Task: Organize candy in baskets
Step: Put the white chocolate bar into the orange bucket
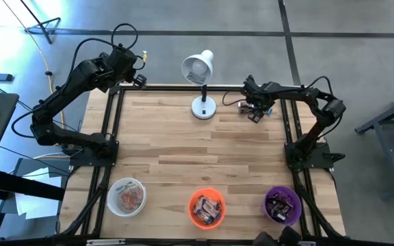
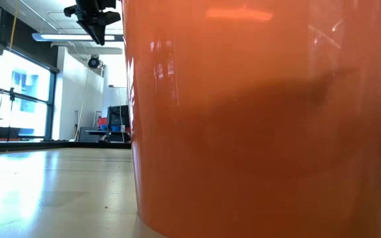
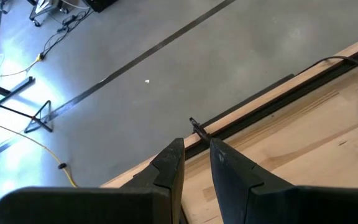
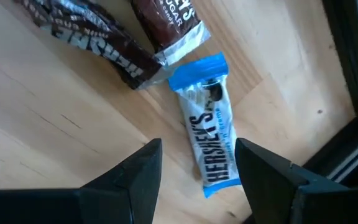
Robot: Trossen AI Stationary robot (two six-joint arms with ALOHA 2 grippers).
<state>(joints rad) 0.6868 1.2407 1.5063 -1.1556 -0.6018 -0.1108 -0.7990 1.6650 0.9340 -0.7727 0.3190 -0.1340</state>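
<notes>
Candy sorted by wrapper already fills your three baskets well away from the lamp. Just beside that lamp, your right tool hovers half open, empty, straddling the blue Hershey's bar for a widthwise pinch. Left tool, nearly closed and holding nothing, waits off the table corner on the lamp's other side.

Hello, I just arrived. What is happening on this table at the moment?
A two-armed robot is sorting candy into three baskets. The right gripper is open, low over a blue candy at the far right of the table, fingers on either side of it. The left gripper waits at the far left corner. The white basket, orange basket and purple basket already hold candy.
</notes>
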